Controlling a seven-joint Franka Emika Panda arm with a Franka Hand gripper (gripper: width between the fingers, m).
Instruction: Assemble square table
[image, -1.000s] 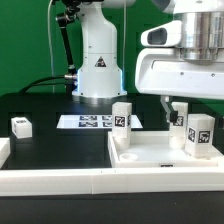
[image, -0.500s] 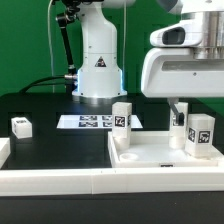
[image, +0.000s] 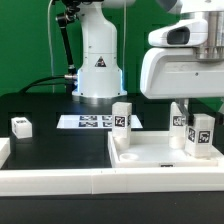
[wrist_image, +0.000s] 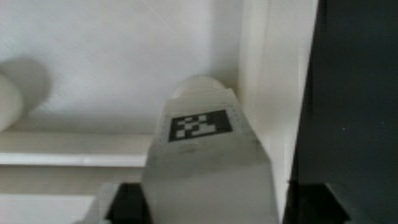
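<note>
Gripper (wrist_image: 210, 208) jaws straddled an upright leg (wrist_image: 201, 125) standing on the square tabletop (image: 150, 157), probably to twist it home; whether they clamped it was unclear.

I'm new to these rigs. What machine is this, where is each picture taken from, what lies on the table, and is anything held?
This is one robot arm ending in a two-finger gripper. One picture comes from a camera off the arm, and the close-up comes from its wrist. On the black table are a white square tabletop, three upright legs on it, a loose leg, the marker board and white rails. A tagged leg stands between the gripper's fingers; whether it is gripped is unclear.
</note>
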